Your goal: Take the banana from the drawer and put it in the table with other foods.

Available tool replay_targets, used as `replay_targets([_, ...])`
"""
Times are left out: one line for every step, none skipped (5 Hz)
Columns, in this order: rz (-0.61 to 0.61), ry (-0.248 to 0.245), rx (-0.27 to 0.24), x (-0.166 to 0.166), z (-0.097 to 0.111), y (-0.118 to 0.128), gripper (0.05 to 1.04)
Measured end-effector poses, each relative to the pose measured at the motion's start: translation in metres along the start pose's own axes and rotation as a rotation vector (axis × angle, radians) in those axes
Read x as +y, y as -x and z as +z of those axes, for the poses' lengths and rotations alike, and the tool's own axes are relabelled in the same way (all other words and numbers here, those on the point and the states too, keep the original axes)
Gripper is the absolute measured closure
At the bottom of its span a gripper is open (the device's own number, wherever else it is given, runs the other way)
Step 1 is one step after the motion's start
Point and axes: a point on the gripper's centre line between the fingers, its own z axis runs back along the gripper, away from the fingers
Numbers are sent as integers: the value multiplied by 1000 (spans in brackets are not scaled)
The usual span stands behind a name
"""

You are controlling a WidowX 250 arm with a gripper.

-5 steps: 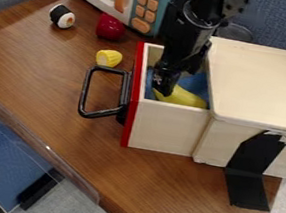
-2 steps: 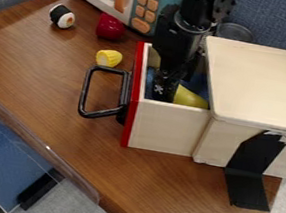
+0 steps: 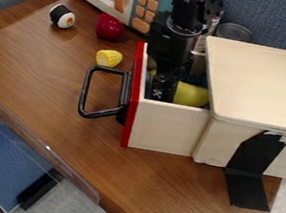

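The black gripper (image 3: 163,94) hangs down inside the pulled-out drawer, against the banana; how its fingers stand cannot be told. The yellow banana (image 3: 191,95) lies in the drawer near its front-right wall, partly covered by the gripper. The drawer (image 3: 166,127) has pale wooden sides, a red front and a black handle. Other foods stand on the brown table (image 3: 62,76): a sushi roll (image 3: 62,16) at the upper left, a red toy food (image 3: 110,27) and a yellow corn piece (image 3: 109,58) left of the drawer.
The wooden cabinet (image 3: 264,86) stands at the right, with black tape (image 3: 251,168) on its side. A toy microwave (image 3: 143,7) is at the back. A clear plastic edge (image 3: 39,141) runs along the table's lower left.
The gripper has shifted slightly left and sits lower in the drawer, covering more of the banana's left part. The banana's visible part looks raised and turned a little.
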Motion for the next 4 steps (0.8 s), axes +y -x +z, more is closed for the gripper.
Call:
replay_targets([-8,2,-3,0,0,-1,555])
replay_targets([-22,5,25,0,7,3,556])
replay_targets([-35,44,82,-1,35,8,558])
replay_targets([-62,102,137,-6,72,13,596])
